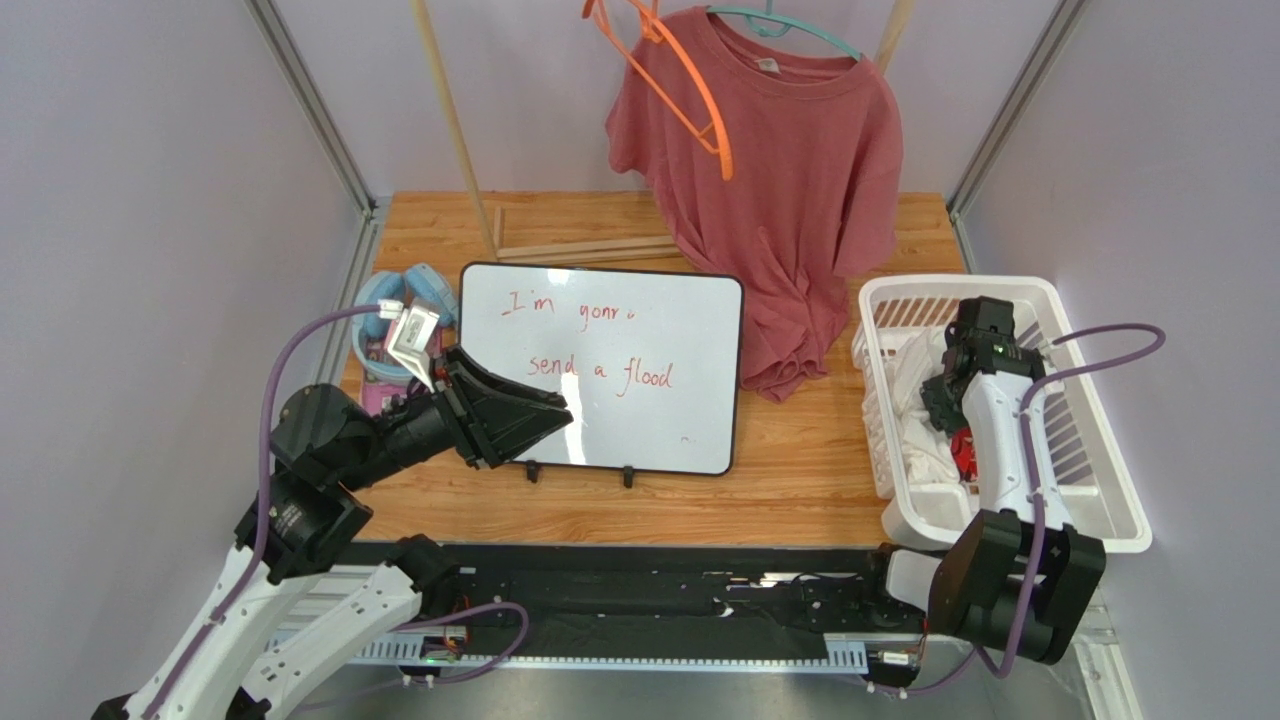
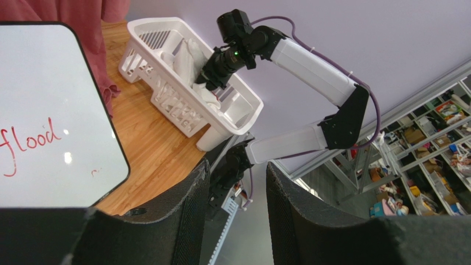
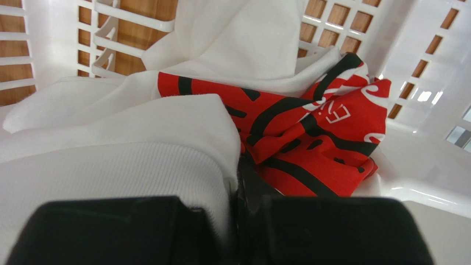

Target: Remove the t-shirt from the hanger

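A salmon-red t-shirt (image 1: 781, 180) hangs on a teal hanger (image 1: 781, 26) at the back; its hem reaches the wooden table beside the whiteboard. Its edge also shows in the left wrist view (image 2: 94, 33). An empty orange hanger (image 1: 691, 90) hangs just left of it. My left gripper (image 1: 549, 420) is open and empty, high over the whiteboard's near left corner, far from the shirt; its jaws (image 2: 237, 187) stand apart. My right gripper (image 1: 947, 405) is down in the white basket (image 1: 1104, 450), shut on a white cloth (image 3: 138, 143) beside a red-and-black cloth (image 3: 309, 132).
A whiteboard (image 1: 601, 368) with red writing stands mid-table. Wooden slats (image 1: 586, 248) lie behind it, and a wooden pole (image 1: 451, 120) rises at the back left. Teal and pink items (image 1: 398, 293) sit at the left edge. The basket (image 2: 166, 105) fills the right side.
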{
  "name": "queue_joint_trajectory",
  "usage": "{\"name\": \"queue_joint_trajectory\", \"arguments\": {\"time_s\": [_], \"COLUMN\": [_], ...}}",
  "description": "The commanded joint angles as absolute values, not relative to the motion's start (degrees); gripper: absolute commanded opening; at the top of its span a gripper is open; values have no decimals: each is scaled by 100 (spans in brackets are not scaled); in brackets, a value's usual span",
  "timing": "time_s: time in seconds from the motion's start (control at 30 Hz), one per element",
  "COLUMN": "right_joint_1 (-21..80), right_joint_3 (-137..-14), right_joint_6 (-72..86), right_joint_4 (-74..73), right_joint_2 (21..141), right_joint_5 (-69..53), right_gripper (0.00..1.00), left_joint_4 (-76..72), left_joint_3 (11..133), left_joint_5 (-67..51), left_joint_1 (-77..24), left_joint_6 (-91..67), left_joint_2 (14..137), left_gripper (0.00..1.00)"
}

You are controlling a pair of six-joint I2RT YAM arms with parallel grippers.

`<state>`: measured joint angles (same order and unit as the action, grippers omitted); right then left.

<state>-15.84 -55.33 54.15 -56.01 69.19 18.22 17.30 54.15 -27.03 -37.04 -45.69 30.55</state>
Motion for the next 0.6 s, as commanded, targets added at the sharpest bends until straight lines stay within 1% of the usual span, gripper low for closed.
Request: {"name": "queue_joint_trajectory", "arguments": {"time_s": [0.0,0.03,0.07,0.13,0.17,0.2,0.23,0.27,0.3,0.33,0.4,0.47,0.57], "right_joint_1": [-1617,-1652,-1670,-1722,-1731,-1740,-1732,-1723,-1697,-1661,-1644,-1652,-1652], "right_joint_3": [-5301,-5239,-5160,-5142,-5159,-5342,-5474,-5650,-5938,-6115,-6362,-6784,-7040], "right_joint_6": [6090,6195,6222,6153,6118,6065,6012,5933,5941,5994,5767,5801,5792], "right_joint_4": [-5880,-5871,-5845,-5766,-5800,-5879,-6193,-6353,-6520,-6878,-7057,-7443,-7471], "right_joint_2": [6777,6759,6750,6715,6706,6697,6636,6584,6522,6461,6215,6004,5731], "right_joint_5": [1933,1986,1986,1960,1986,2030,2109,2362,2564,2767,3111,3234,3077], "right_gripper": [14,16,23,24,29,38,52,85,100,100,100,100,100], "left_joint_4": [1530,1503,1486,1433,1407,1363,1345,1336,1336,1345,1354,1371,1362], "left_joint_3": [5345,5300,5265,5151,5133,5098,5098,5106,5133,5142,5142,5124,5089], "left_joint_5": [-2646,-2593,-2488,-2400,-2356,-2364,-2373,-2417,-2426,-2417,-2347,-2233,-2127], "left_joint_1": [-3700,-3691,-3691,-3700,-3700,-3700,-3691,-3691,-3700,-3700,-3691,-3691,-3700], "left_joint_6": [-4737,-4746,-4763,-4807,-4842,-4869,-4904,-4904,-4904,-4904,-4896,-4878,-4860], "left_joint_2": [2839,2734,2681,2585,2567,2566,2575,2575,2575,2566,2540,2470,2452], "left_gripper": [47,47,47,47,47,47,47,47,47,47,48,48,48]}}
